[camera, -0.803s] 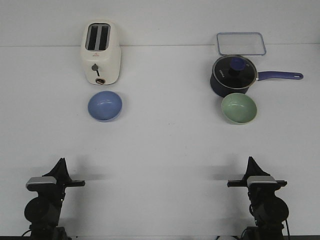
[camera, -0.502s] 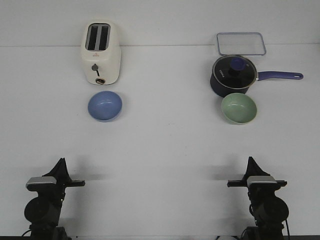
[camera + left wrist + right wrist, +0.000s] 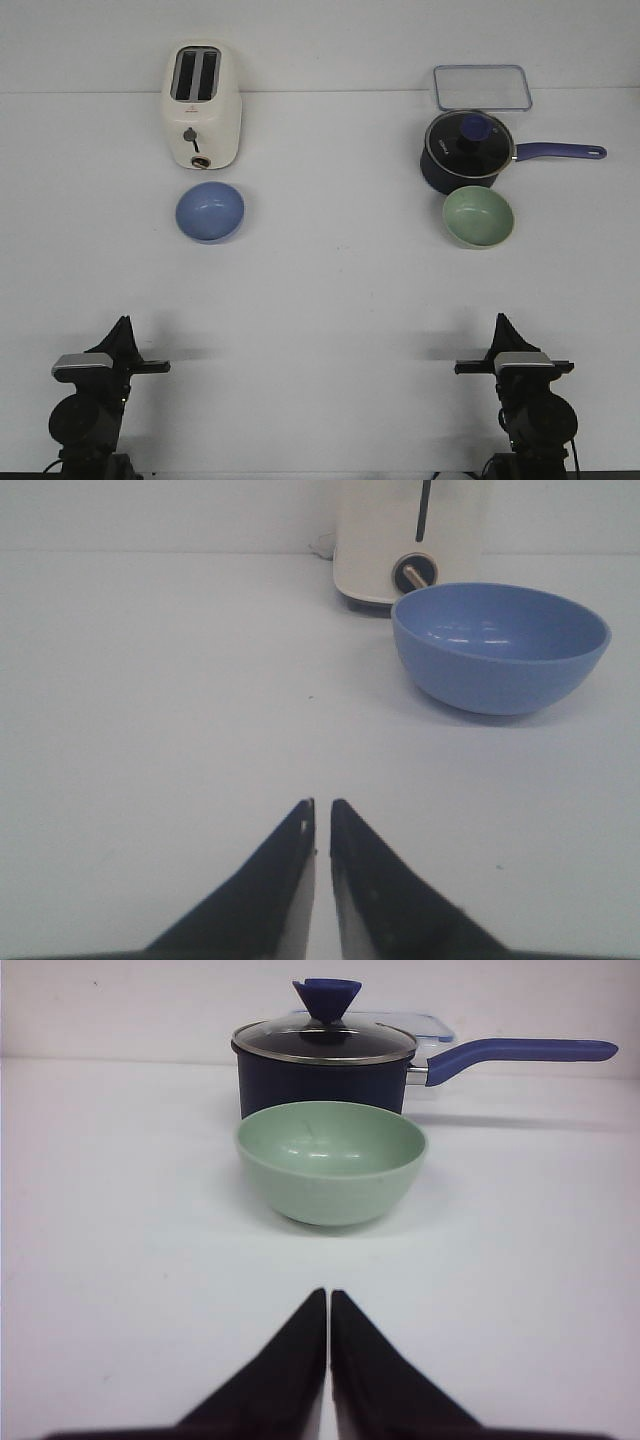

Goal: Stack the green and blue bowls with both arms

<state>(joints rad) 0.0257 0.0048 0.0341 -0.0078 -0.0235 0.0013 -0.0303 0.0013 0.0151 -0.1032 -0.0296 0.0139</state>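
The periwinkle blue bowl (image 3: pixel 210 211) sits upright and empty on the white table, just in front of the toaster; it also shows in the left wrist view (image 3: pixel 500 646). The sage green bowl (image 3: pixel 478 217) sits upright and empty in front of the saucepan; it also shows in the right wrist view (image 3: pixel 331 1161). My left gripper (image 3: pixel 122 324) is shut and empty at the near left (image 3: pixel 321 805), well short of the blue bowl. My right gripper (image 3: pixel 499 320) is shut and empty at the near right (image 3: pixel 329 1294), well short of the green bowl.
A cream toaster (image 3: pixel 201 105) stands behind the blue bowl. A dark blue lidded saucepan (image 3: pixel 467 150) with its handle pointing right stands behind the green bowl. A clear container lid (image 3: pixel 481 87) lies at the back right.
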